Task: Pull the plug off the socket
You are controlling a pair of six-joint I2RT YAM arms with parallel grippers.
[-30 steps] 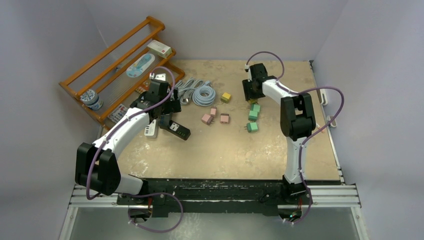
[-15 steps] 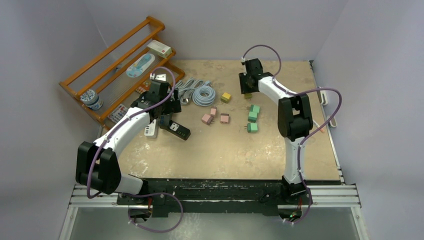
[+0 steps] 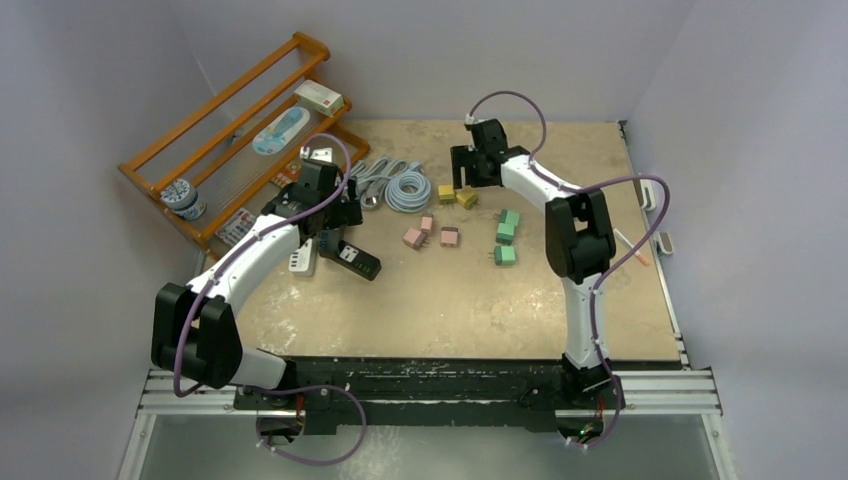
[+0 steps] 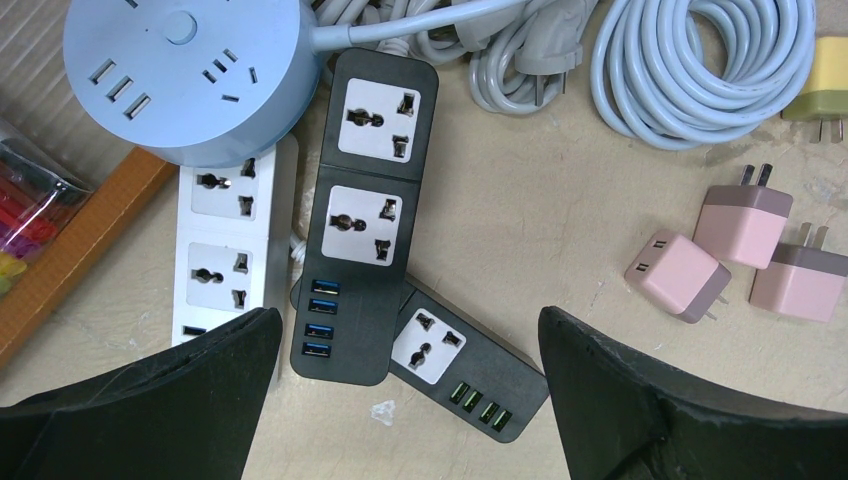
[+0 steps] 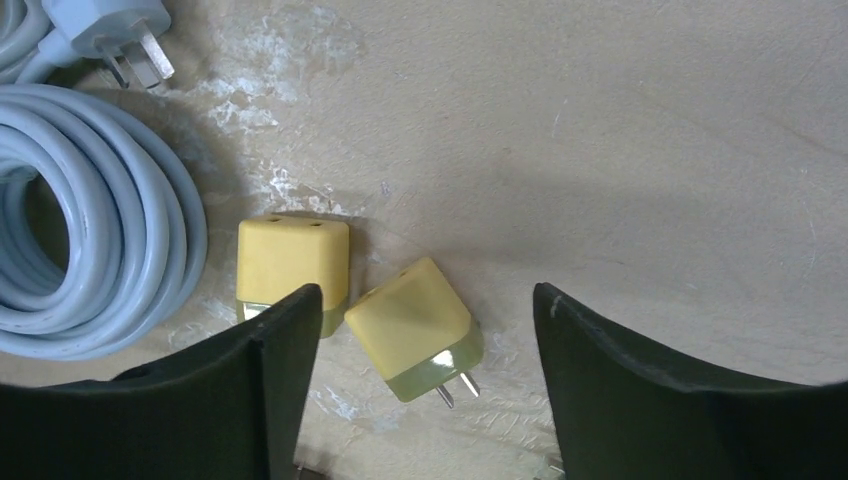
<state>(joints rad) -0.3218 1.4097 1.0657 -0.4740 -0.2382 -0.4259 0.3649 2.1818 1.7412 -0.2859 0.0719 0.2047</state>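
Observation:
Two black power strips, a white strip and a round blue hub lie together at the left; the sockets that show hold no plug. My left gripper is open above the black strips. My right gripper is open and hovers over two loose yellow plugs, one lying between its fingers. In the top view the right gripper is at the back centre, by the yellow plugs.
Three pink plugs lie mid-table and three green plugs to their right. A coiled pale blue cable lies beside the yellow plugs. A wooden rack with small items stands at the back left.
My right gripper has swung left from above the green plugs to the yellow plug, and a second yellow plug now lies beside the first. The left arm has not moved.

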